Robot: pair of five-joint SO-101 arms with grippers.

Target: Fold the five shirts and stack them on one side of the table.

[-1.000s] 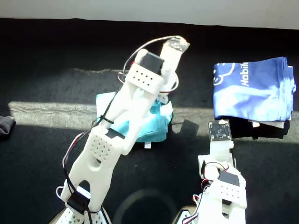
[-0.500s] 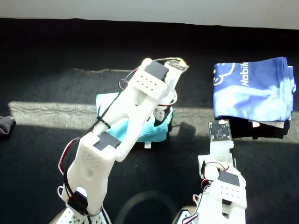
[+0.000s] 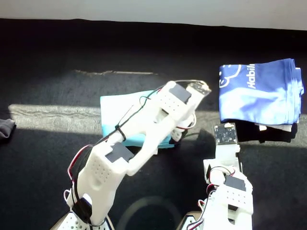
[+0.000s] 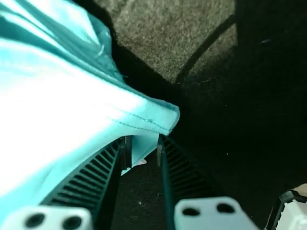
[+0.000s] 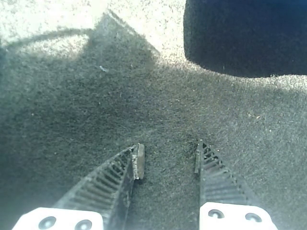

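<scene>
A turquoise shirt [image 3: 120, 115] lies at the table's middle, partly under my left arm. In the left wrist view the left gripper [image 4: 142, 148] is part open at the turquoise shirt's [image 4: 72, 110] right edge, a fold of cloth between its fingers. In the high view that gripper [image 3: 180, 137] sits low at the shirt's right side. A folded blue shirt [image 3: 259, 91] tops a stack at the right, over a black shirt [image 3: 264, 132]. My right gripper [image 5: 168, 155] is open over bare carpet, just short of the black shirt [image 5: 240, 33]. The right arm [image 3: 225, 187] stands at the front right.
A grey piece of cloth [image 3: 5, 127] pokes in at the left edge. Dark carpet [image 3: 57, 52] covers the table, with a sunlit band across the middle. A white wall strip [image 3: 144, 8] runs along the back.
My left arm has moved toward the front and lowered at the turquoise shirt's right edge. The right arm has stayed still.
</scene>
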